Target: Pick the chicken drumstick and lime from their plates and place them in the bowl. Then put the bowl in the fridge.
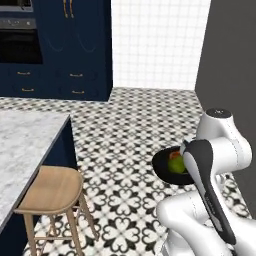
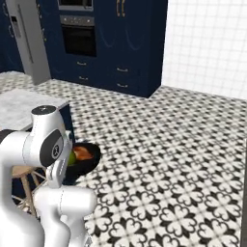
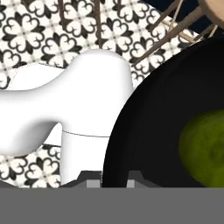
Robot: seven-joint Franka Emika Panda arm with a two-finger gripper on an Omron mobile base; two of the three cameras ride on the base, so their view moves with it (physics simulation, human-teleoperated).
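Note:
The glossy black bowl (image 1: pixel 165 172) hangs in the air above the patterned floor, close to the arm's white links. In it lie the green lime (image 1: pixel 176 165) and the orange-brown chicken drumstick (image 2: pixel 82 152). From the right side the bowl (image 2: pixel 89 161) and lime (image 2: pixel 72 157) show just beside the arm's upper link. In the hand view my gripper (image 3: pixel 113 180) is shut on the bowl's rim (image 3: pixel 140 131), one dark tip on each side of it, and the lime (image 3: pixel 205 148) lies blurred inside. The grey fridge (image 2: pixel 29 43) stands far off at the left with its right door open.
A marble-topped navy island (image 1: pixel 25 145) with a wooden stool (image 1: pixel 52 187) beside it lies to the left. Navy cabinets and a built-in oven (image 2: pixel 77 38) line the far wall. A dark grey wall (image 1: pixel 227 55) rises on the right. Patterned floor (image 2: pixel 169 159) stretches ahead.

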